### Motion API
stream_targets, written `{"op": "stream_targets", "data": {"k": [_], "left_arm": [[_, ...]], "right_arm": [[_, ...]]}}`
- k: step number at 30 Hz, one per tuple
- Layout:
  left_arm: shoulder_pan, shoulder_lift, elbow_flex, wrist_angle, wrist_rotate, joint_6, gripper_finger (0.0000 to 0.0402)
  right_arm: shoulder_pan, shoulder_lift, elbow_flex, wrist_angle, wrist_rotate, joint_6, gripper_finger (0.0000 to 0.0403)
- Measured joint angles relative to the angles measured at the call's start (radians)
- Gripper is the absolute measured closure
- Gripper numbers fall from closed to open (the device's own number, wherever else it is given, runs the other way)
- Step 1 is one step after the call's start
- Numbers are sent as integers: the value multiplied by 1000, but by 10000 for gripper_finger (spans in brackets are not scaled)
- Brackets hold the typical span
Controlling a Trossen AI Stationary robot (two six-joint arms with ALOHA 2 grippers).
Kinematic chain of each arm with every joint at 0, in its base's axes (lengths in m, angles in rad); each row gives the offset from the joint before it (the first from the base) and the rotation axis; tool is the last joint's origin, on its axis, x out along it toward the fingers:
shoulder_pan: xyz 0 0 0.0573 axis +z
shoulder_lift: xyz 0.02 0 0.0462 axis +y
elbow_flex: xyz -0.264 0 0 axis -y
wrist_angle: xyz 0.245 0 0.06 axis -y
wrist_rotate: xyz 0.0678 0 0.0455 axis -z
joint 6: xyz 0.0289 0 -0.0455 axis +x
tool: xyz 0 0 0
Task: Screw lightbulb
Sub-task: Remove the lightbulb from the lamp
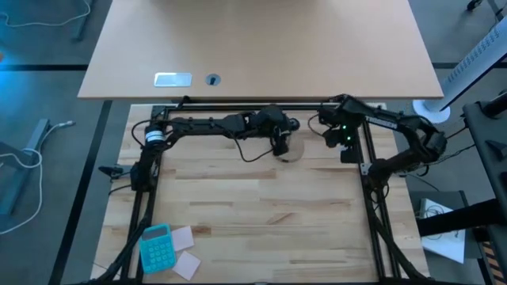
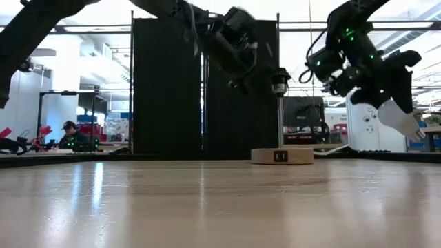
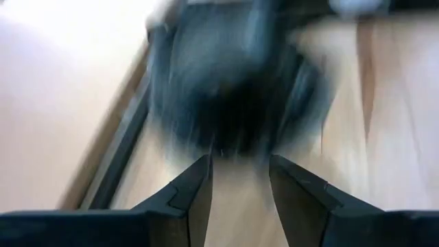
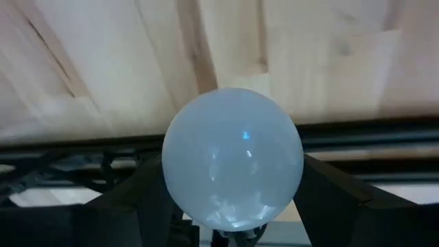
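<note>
The lightbulb [image 4: 233,158], a glossy white globe, sits between the two fingers of my right gripper [image 1: 345,149], which is shut on it high above the table near the far right. In the low view the lightbulb [image 2: 400,117] juts down and outward from that gripper. The stand's round wooden disc [image 2: 282,156] rests flat on the table at the far middle, with a thin post carrying a black socket [image 2: 279,81]. My left gripper [image 2: 241,77] hovers partly open just beside the socket, nothing between its fingers. In the left wrist view the socket is a dark blur [image 3: 233,89]. My right gripper pinches the lightbulb between its two fingers, one on each side of the globe [image 4: 177,184]. The fingers slant steeply down from above. The lightbulb is lifted clear of the table and tilted, its narrower end [image 2: 415,129] pointing down and away from the gripper.
Black frame rails [image 1: 261,107] run along the table's far and side edges. A blue calculator [image 1: 156,245] and paper notes [image 1: 187,265] lie at the near left corner. A larger tabletop [image 1: 261,47] stands beyond the far edge. A person [image 2: 69,134] sits in the room behind.
</note>
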Motion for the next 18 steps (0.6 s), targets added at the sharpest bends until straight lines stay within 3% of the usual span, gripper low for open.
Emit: {"op": "stream_targets", "data": {"k": [6,18], "left_arm": [[29,-38,-98,22,23,-19,265],[20,-94,-128,-3,135,-27,260]], "right_arm": [[74,69,-63,76,0,-33,156],[143,185,-169,127,25,48,150]]}}
